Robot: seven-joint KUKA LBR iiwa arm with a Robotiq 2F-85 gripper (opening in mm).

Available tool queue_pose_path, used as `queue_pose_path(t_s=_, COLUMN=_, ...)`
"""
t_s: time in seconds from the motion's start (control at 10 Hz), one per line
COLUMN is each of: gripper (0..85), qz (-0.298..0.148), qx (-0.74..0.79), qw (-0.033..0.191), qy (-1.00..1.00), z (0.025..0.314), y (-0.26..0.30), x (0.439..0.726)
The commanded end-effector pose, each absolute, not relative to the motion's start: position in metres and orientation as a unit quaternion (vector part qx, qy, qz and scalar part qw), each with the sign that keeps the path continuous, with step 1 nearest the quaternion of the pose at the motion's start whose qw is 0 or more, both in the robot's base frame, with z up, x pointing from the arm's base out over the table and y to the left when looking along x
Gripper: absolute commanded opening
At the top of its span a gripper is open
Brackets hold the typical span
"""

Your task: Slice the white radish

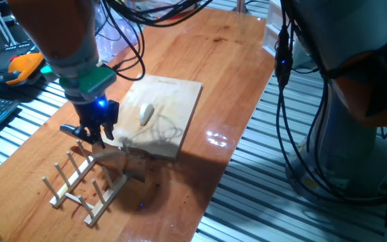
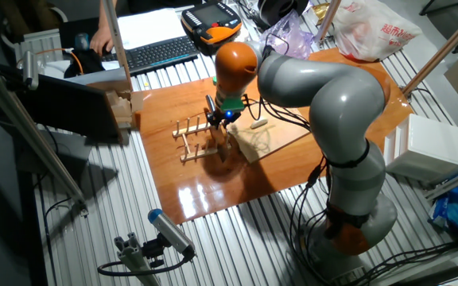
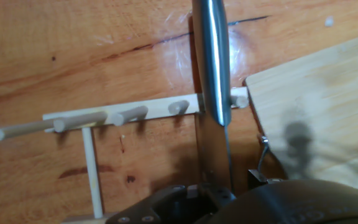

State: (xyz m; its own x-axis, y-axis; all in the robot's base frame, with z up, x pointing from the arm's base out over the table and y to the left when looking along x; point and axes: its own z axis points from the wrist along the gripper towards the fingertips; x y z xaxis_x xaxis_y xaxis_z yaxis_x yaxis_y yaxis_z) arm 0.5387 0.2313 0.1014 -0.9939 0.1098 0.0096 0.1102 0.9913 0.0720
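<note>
The white radish (image 1: 146, 113) is a small oblong chunk lying near the middle of the wooden board (image 1: 173, 94); it also shows in the other fixed view (image 2: 258, 125). My gripper (image 1: 93, 136) hangs off the board's near left corner, above the peg rack (image 1: 79, 183). It is part open around a knife (image 3: 212, 68), whose steel blade runs straight out from the fingers over the rack's end peg. The blade is beside the board's corner (image 3: 316, 106), not over the radish. The radish is a hand's width from the gripper.
The wooden peg rack (image 3: 114, 116) lies on the table under and in front of the hand. Black cables hang over the board's far side. A keyboard (image 2: 153, 52) and an orange pendant (image 2: 211, 22) sit beyond the table. The table edge runs close to the board's right.
</note>
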Motion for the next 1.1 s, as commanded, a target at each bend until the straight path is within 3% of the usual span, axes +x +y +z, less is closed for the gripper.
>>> queue_pose_path(t_s=0.0, gripper=34.0, qz=-0.040, qx=-0.056, qw=0.001, qy=-0.998, z=0.096, y=0.233, x=0.536)
queue_pose_path(t_s=0.4, gripper=34.0, qz=-0.047, qx=-0.060, qw=0.013, qy=-0.997, z=0.090, y=0.233, x=0.535)
queue_pose_path(t_s=0.8, gripper=34.0, qz=-0.050, qx=-0.060, qw=0.011, qy=-0.997, z=0.084, y=0.233, x=0.534)
queue_pose_path(t_s=0.9, gripper=17.0, qz=-0.051, qx=-0.061, qw=0.010, qy=-0.997, z=0.083, y=0.233, x=0.533)
queue_pose_path(t_s=1.0, gripper=17.0, qz=-0.053, qx=-0.057, qw=0.010, qy=-0.997, z=0.082, y=0.233, x=0.533)
